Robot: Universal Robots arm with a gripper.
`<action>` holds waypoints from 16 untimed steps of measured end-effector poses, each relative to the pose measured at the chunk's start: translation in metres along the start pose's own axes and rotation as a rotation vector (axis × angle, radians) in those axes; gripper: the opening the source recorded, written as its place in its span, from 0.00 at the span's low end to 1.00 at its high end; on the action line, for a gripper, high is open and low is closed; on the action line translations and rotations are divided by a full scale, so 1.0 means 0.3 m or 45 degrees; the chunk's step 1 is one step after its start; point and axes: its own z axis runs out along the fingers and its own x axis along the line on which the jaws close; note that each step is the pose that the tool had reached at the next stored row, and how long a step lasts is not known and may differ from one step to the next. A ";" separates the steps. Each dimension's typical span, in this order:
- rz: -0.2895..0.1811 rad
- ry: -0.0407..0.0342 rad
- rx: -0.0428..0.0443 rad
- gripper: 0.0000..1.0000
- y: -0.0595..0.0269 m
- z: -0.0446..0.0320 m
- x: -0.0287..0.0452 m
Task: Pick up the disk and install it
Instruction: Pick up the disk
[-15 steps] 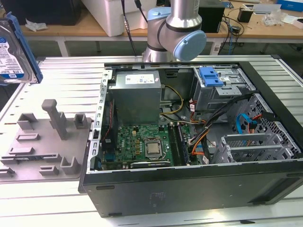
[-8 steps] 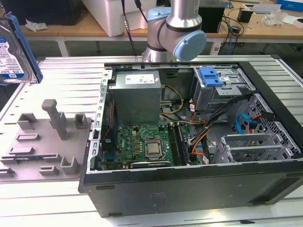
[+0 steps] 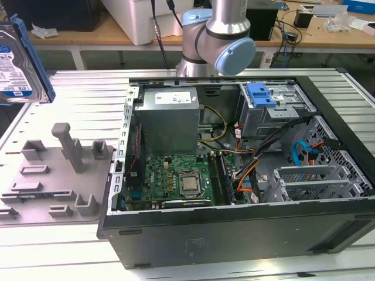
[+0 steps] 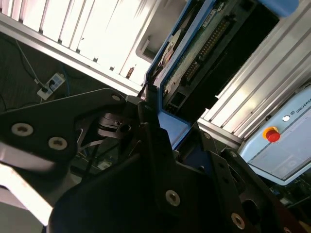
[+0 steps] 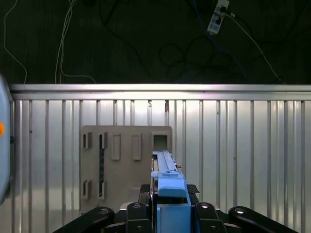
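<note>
Pick-up looks done, judging by where things sit. The disk (image 3: 20, 58) is in the air, clear of the bench (image 3: 88, 93), over its edge on the exterior view's left, tilted with the label side showing. In the first wrist view the disk (image 5: 167, 174) is seen edge-on, with the gripper (image 5: 168, 209) clamped on the blue carrier frame. The fingers (image 5: 133, 213) sit narrow, one on each side and touching it. In the second wrist view a finger (image 4: 155, 141) presses against the carrier end. The grey holder plate (image 3: 58, 175) lies on the bench below, near the same edge, with its slots bare but for a thin memory stick. The open computer case (image 3: 234, 234) is mid-bench, well apart from the disk. So the step in hand is carrying, between pick and install. The likely target is the drive cage (image 3: 275, 111) at the case's near right. The install calls for squaring the carrier to the cage slot and clearing the case wall and the loose cables (image 3: 258, 158). The grip is at one end only, so the disk could swing or slip.
</note>
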 end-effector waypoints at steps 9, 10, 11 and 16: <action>0.000 0.0001 0.000 0.37 -0.049 -0.015 0.007; 0.000 0.0000 0.000 0.37 -0.056 -0.017 0.008; 0.000 0.0001 0.000 0.37 -0.063 -0.019 0.009; 0.000 0.0001 0.000 0.37 -0.097 -0.027 0.015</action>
